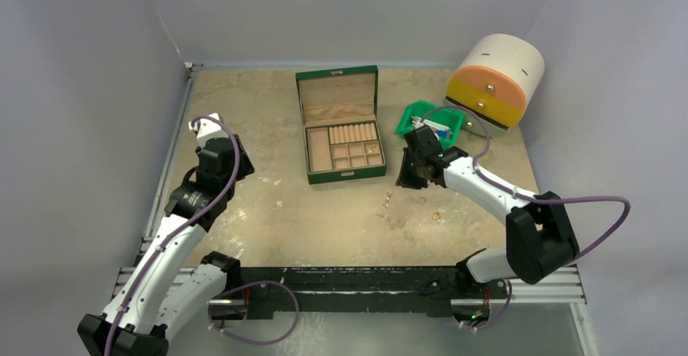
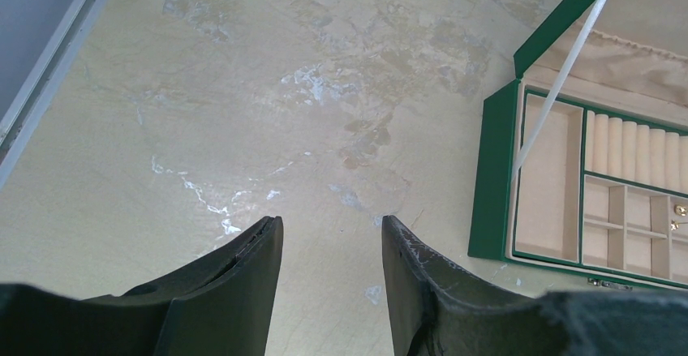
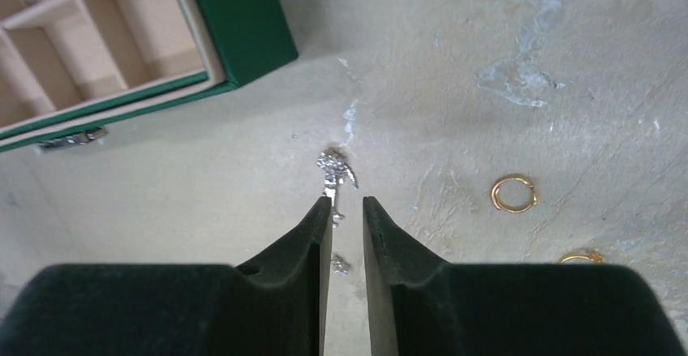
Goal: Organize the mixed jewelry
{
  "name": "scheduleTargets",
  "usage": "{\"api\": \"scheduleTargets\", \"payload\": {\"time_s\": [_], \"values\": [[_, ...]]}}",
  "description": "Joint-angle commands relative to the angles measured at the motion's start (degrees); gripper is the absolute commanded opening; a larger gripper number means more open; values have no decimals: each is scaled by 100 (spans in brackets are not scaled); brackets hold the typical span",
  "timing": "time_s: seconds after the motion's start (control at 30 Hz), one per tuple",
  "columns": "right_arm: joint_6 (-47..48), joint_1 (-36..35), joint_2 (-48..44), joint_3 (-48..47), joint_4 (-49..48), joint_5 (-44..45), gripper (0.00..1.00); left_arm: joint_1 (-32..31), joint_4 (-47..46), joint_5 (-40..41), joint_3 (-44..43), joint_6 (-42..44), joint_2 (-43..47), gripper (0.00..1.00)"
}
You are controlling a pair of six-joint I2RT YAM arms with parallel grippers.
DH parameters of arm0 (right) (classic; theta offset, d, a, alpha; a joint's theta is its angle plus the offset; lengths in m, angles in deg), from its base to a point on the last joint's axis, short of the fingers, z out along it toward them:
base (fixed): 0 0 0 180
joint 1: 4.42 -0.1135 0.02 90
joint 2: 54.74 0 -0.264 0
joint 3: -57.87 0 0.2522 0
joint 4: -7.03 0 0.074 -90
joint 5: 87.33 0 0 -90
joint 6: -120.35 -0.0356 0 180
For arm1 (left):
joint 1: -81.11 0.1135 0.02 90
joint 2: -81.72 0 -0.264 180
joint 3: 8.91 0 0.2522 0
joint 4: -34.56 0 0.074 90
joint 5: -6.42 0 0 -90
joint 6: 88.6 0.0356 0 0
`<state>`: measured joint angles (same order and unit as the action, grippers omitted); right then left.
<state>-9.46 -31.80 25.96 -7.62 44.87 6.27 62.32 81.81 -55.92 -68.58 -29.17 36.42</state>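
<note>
The jewelry lies loose on the table in front of the open green box [image 1: 341,125]: a silvery trinket [image 3: 334,169], a small silvery bit [image 3: 341,264], a gold ring [image 3: 513,194] and part of a second gold ring [image 3: 580,257]. In the top view they are tiny specks [image 1: 388,200] [image 1: 438,216]. My right gripper [image 3: 347,203] hovers over the trinket, its jaws narrowly apart and empty; it also shows in the top view [image 1: 406,179]. My left gripper [image 2: 331,225] is open and empty over bare table left of the box [image 2: 493,178]. Tiny gold pieces [image 2: 678,211] sit in one box compartment.
A green plastic bin [image 1: 430,119] stands right of the box, just behind my right gripper. An orange-and-white drawer unit [image 1: 495,80] sits at the back right. A white ribbon [image 2: 560,80] holds the box lid. Walls close in the left, back and right.
</note>
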Motion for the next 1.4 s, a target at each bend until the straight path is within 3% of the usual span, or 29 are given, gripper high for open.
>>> {"api": "scheduleTargets", "payload": {"time_s": [0.0, 0.77, 1.07, 1.37], "values": [[175, -48, -75, 250, -456, -20, 23, -20, -245, 64, -119, 86, -22, 47], [171, -290, 1085, 2, -939, -188, 29, -20, -221, 112, -129, 77, -40, 47], [136, -312, 1038, 29, -895, -105, 9, -19, -221, 108, -123, 85, -49, 47], [106, -327, 717, -85, -645, 24, 8, -20, -220, 99, -133, 86, -49, 47]]}}
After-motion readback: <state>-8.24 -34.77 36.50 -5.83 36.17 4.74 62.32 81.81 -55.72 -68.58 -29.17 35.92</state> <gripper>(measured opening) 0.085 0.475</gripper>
